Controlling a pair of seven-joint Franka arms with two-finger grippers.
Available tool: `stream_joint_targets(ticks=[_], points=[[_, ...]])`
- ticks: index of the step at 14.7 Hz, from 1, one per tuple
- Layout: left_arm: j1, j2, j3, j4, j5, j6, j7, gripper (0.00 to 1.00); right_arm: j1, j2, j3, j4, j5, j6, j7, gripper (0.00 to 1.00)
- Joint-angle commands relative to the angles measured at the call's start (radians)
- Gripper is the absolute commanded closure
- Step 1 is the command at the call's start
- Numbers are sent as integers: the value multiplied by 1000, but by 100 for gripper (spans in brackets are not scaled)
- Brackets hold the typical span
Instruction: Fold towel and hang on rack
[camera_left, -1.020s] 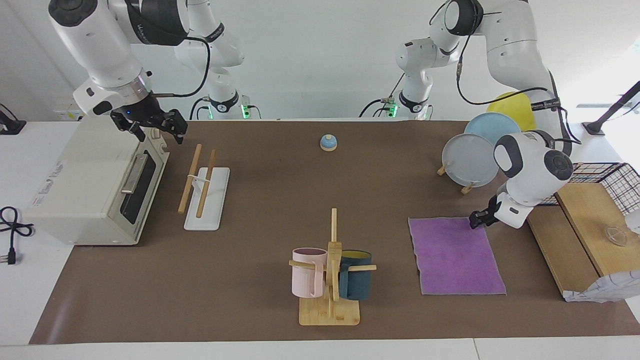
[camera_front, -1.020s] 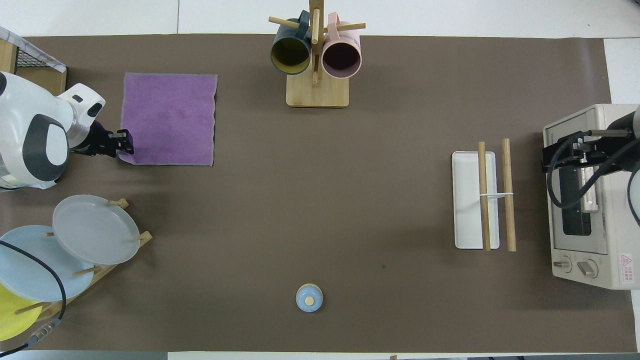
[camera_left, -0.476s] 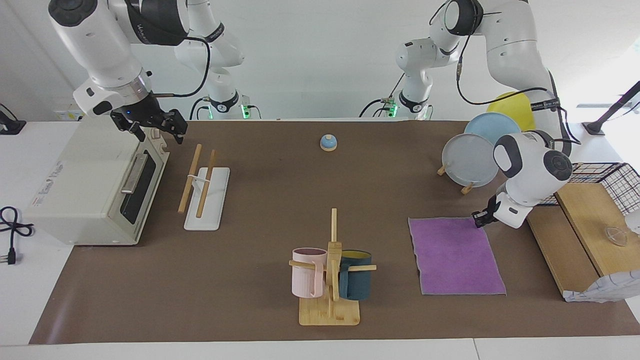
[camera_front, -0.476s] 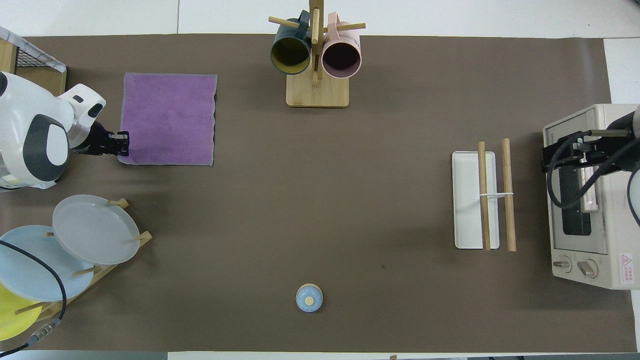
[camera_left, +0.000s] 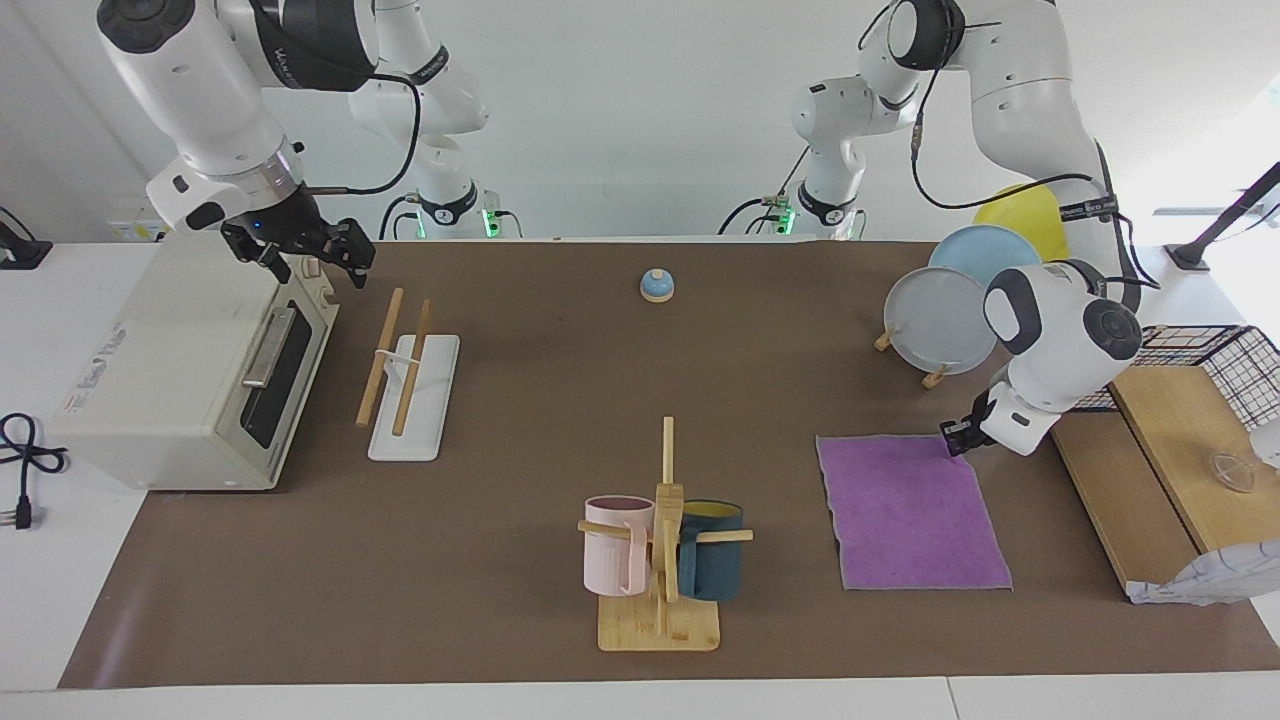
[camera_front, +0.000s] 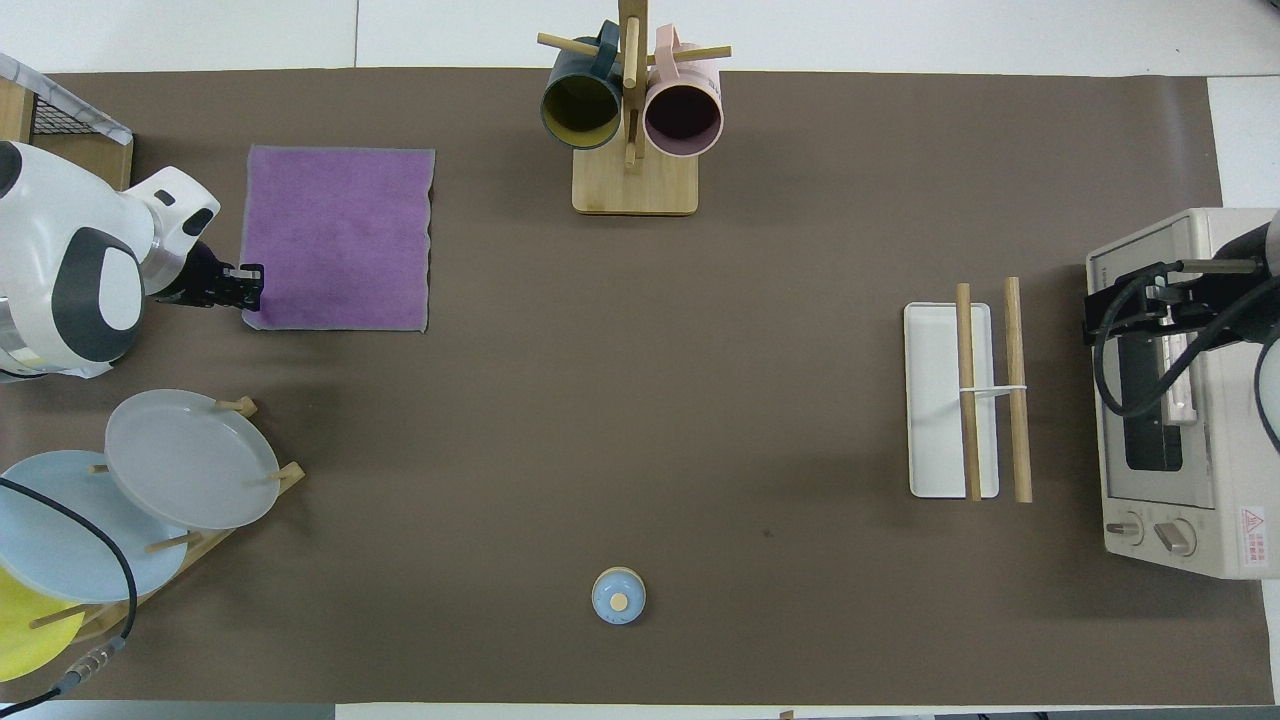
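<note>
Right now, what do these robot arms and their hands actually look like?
Both arms are glossy white, built of rounded tube-like segments with dark grey or black caps at the joints. Black cables loop along them. The left gripper and right gripper are small black two-finger claws, the right one on a silver wrist ring. Green lights glow at the bases.

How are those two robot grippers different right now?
The left gripper is low at the purple towel, shut on its corner nearest the robots; the right gripper hangs open and empty above the toaster oven, beside the rack. Both are black, on white arms.
</note>
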Motion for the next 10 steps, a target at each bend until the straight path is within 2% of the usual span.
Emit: stream_joint_targets(ticks=[1,10], points=[[-9,-40,8,-5,-1,-14,40,100,-18,-10,9,-7,5,-1,-22,0],[-146,-101,9,-13,0,-11,32,100,-18,-10,9,-7,3,-1,-20,0]])
